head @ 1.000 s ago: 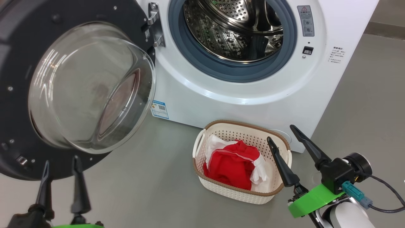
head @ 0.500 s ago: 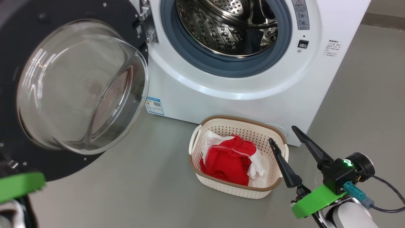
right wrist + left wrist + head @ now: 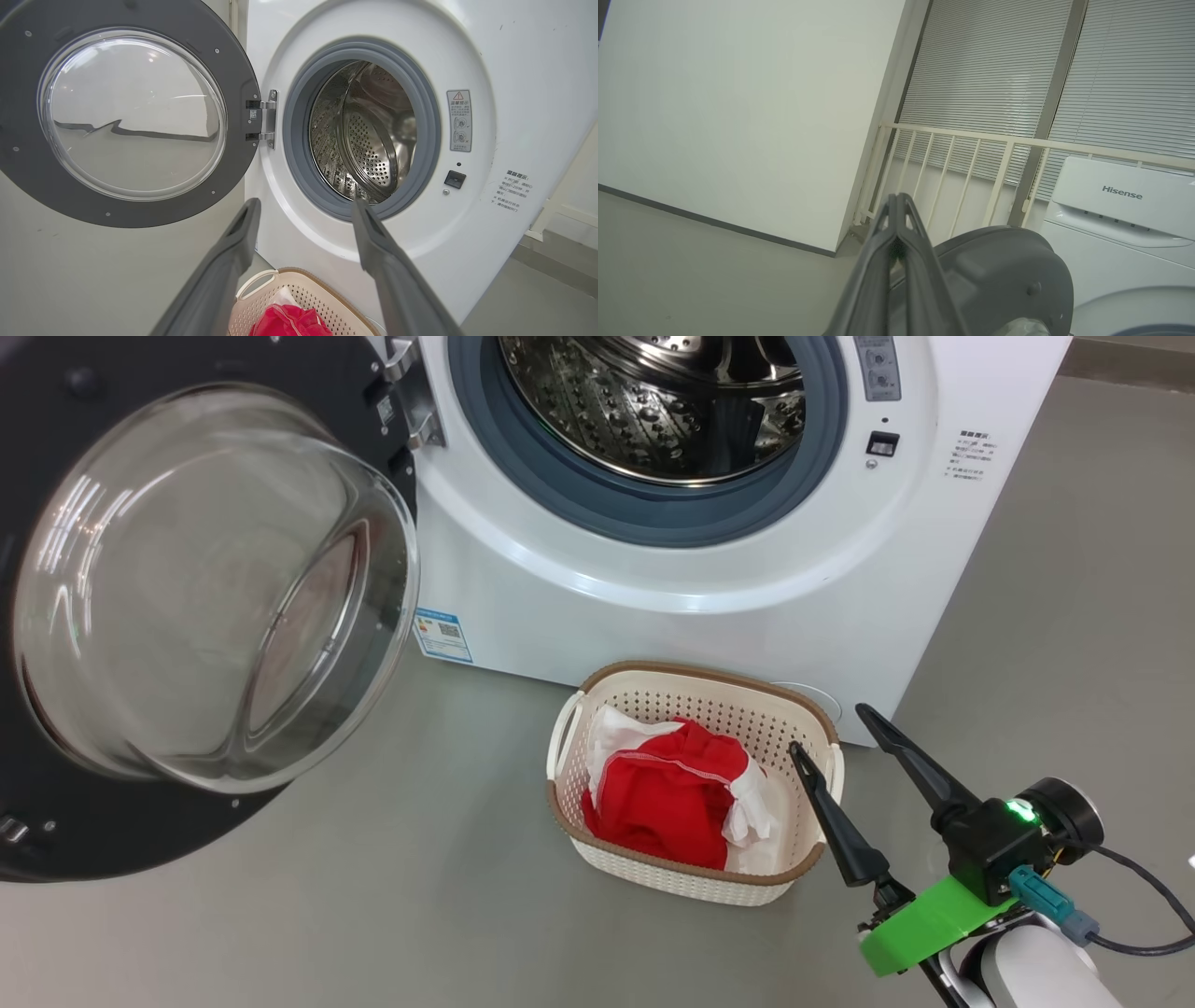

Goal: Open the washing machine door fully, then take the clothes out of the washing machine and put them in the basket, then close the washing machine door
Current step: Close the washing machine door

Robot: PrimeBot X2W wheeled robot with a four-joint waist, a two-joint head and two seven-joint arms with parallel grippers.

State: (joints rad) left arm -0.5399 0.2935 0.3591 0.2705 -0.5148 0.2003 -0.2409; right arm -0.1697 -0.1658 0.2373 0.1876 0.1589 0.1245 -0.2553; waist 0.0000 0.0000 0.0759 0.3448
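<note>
Left end effector (image 3: 896,201) withdrew out of head view.

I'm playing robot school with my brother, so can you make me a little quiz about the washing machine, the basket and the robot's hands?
1. True or false: the washing machine door is shut.
2. Pick one: where are the red clothes? A) in the drum B) in the basket C) on the floor
3. Fill the gap: the fingers of the right gripper are spread ____ and hold nothing.

Key
1. False: it is swung wide open.
2. B.
3. Open (apart).
</note>
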